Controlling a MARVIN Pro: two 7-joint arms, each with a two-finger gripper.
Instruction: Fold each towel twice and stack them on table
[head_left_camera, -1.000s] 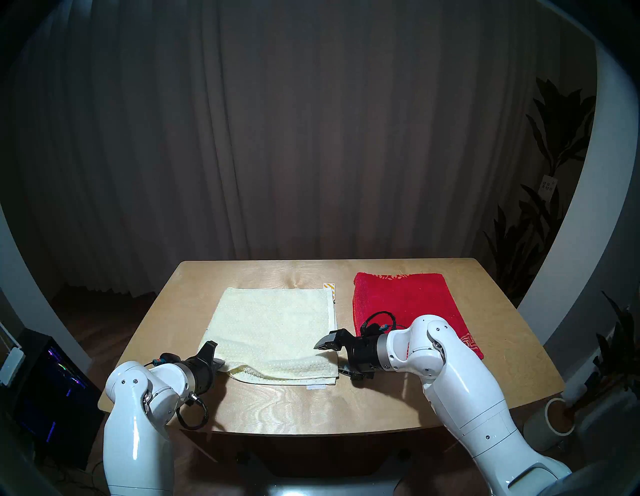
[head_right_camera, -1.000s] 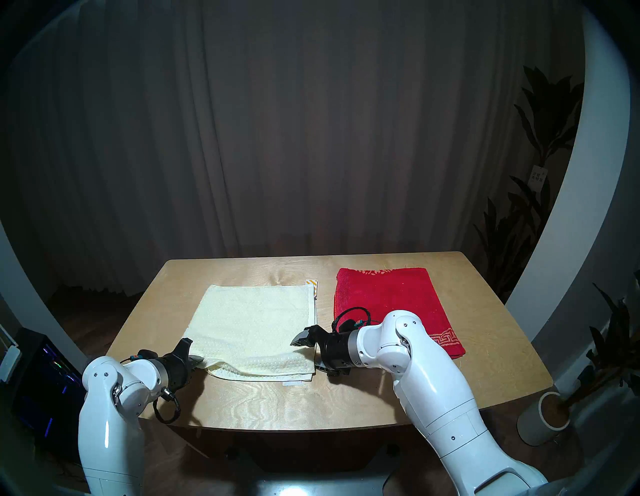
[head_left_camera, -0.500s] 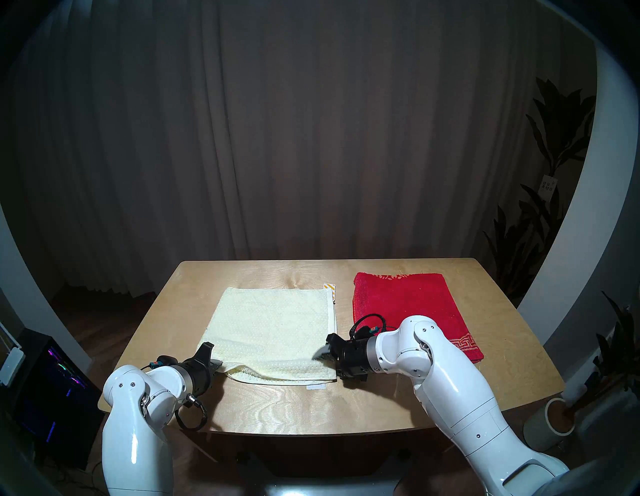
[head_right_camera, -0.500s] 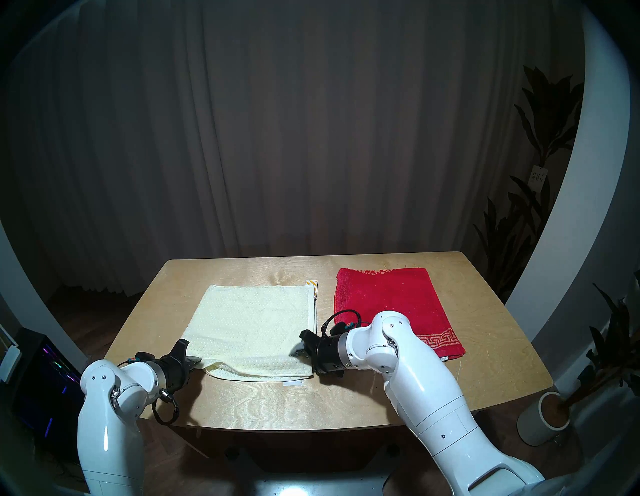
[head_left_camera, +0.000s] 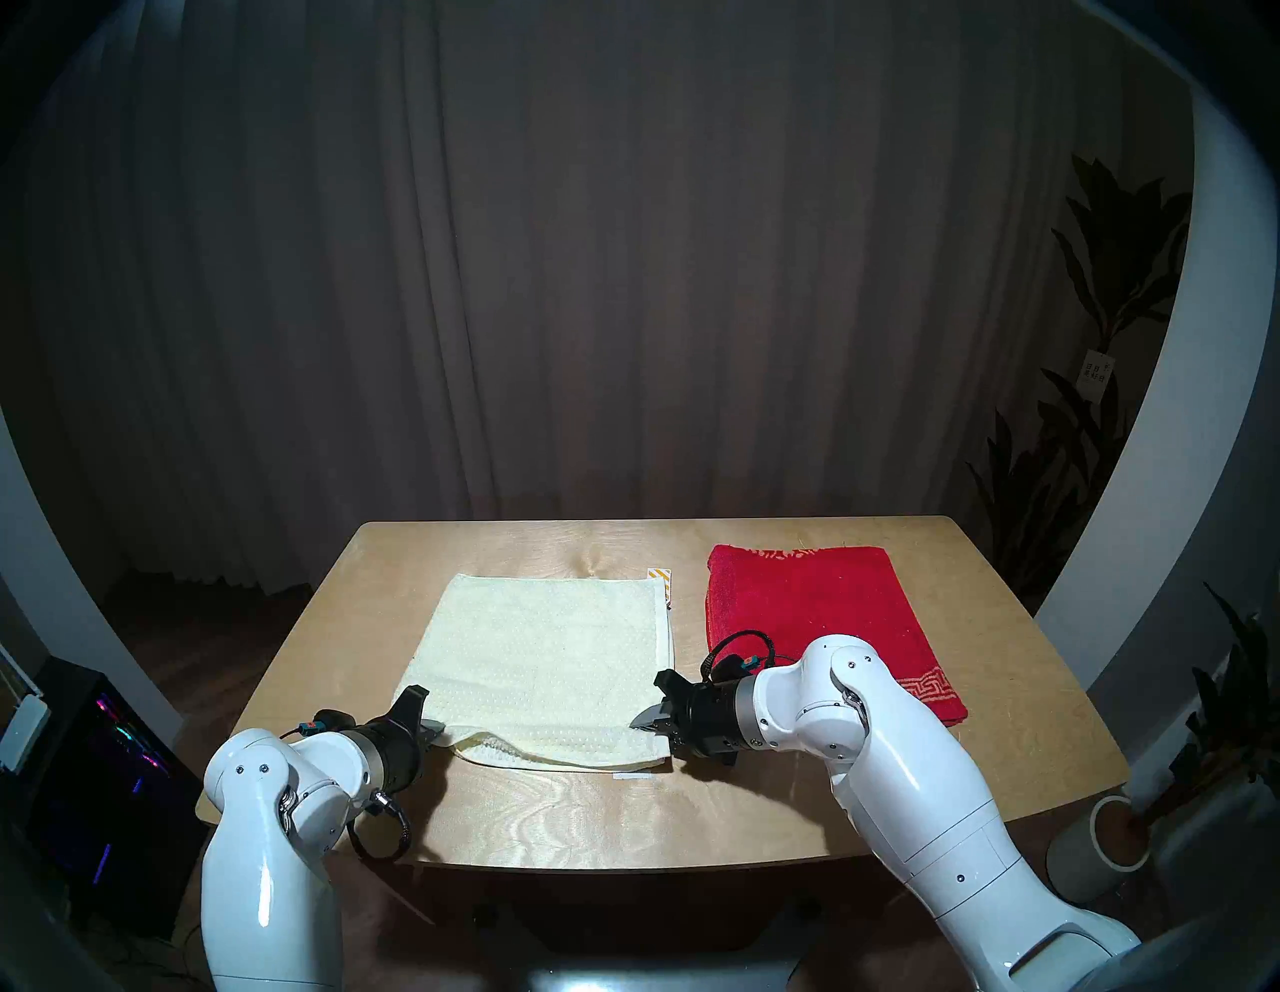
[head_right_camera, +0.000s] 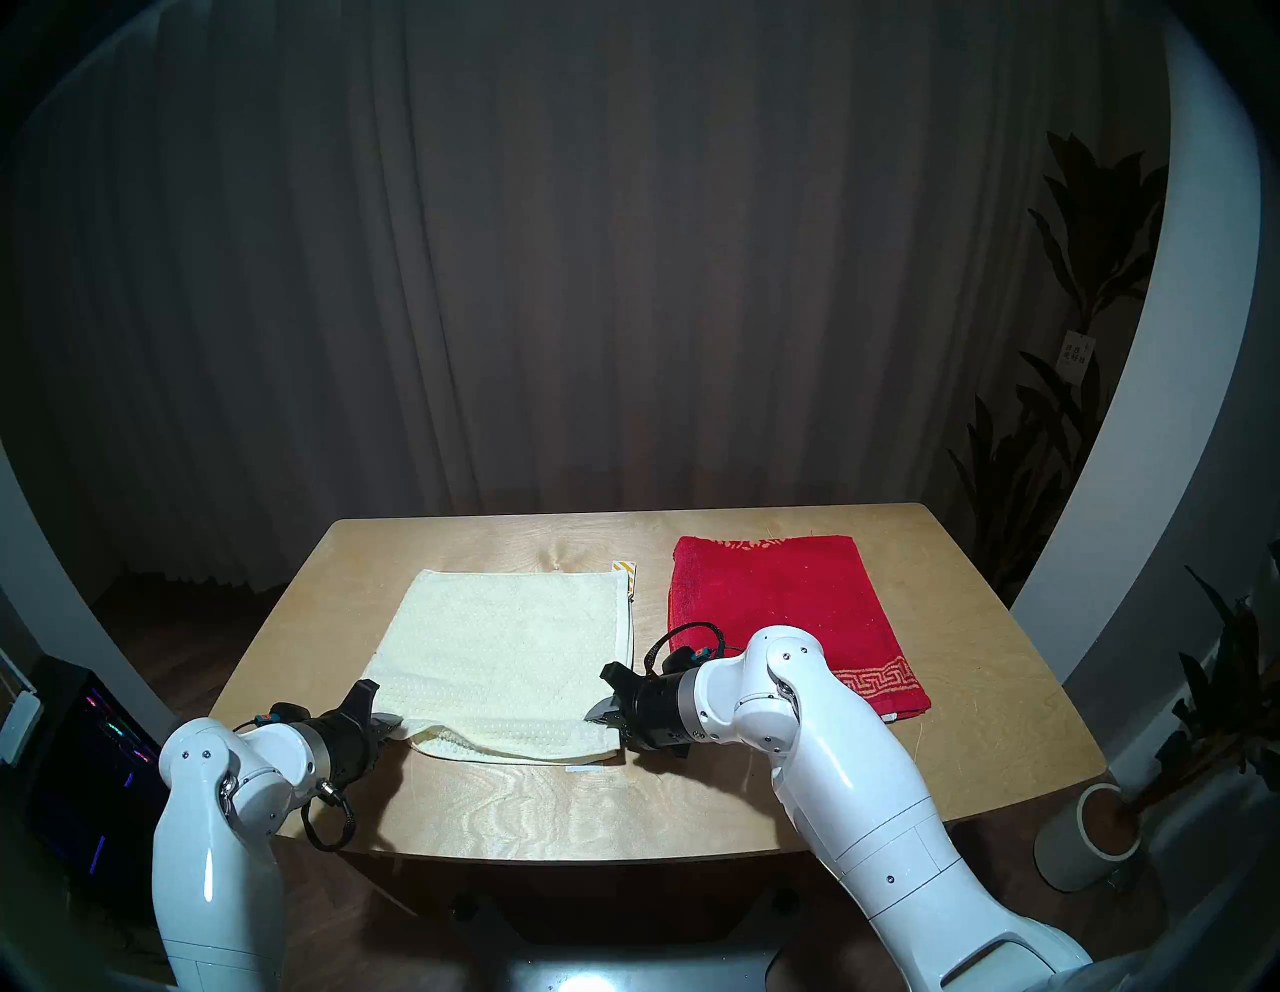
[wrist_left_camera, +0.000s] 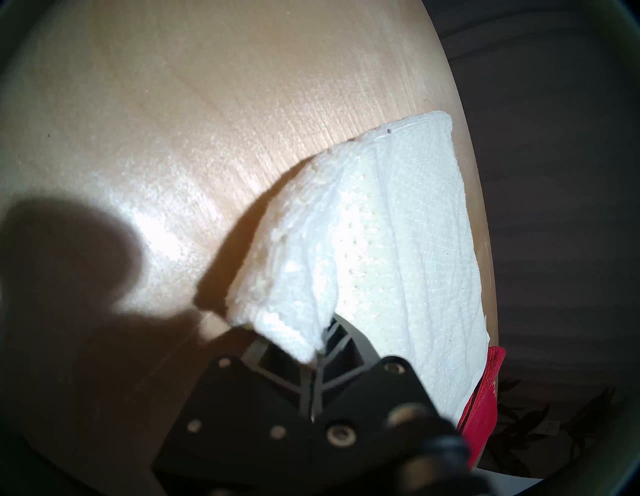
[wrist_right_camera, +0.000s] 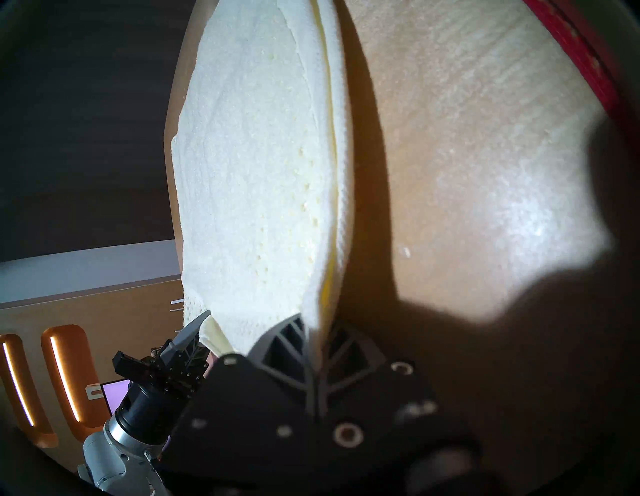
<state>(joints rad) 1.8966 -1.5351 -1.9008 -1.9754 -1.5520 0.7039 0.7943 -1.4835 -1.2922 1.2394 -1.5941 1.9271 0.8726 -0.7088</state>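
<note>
- From the head views, the cream towel (head_left_camera: 547, 665) lies mid-counter (head_left_camera: 1004, 693), the red towel (head_left_camera: 817, 616) flat just to its right.
- The left gripper (head_left_camera: 435, 729) has its jaws closed on the cream towel's near-left corner.
- The right wrist view alone shows cloth pinched inside the right gripper (wrist_right_camera: 313, 332), at the near-right corner.
- The left wrist view shows the lifted corner drooping in layers.
</note>
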